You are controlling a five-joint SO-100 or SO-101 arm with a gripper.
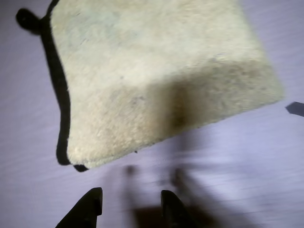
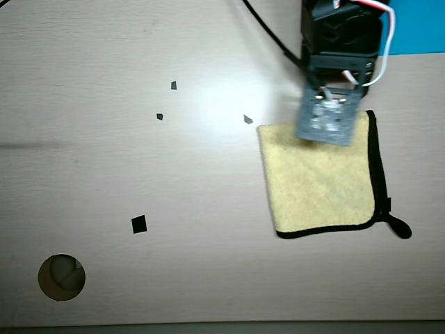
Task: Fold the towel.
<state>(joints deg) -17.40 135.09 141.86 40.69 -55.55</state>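
The pale yellow fuzzy towel lies flat on the table at the right of the overhead view. Black trim runs along its right and bottom edges, and a small black loop sticks out at the lower right corner. The arm hangs over the towel's top edge, and its wrist board hides the fingers there. In the wrist view the towel fills the upper half with its loop at top left. My gripper is open just off the towel's near edge, above bare table, with nothing between the two dark fingers.
A bright blue sheet lies at the top right corner, behind the arm. Small black marks dot the table to the left, one close to the towel's corner. A round hole sits at the lower left.
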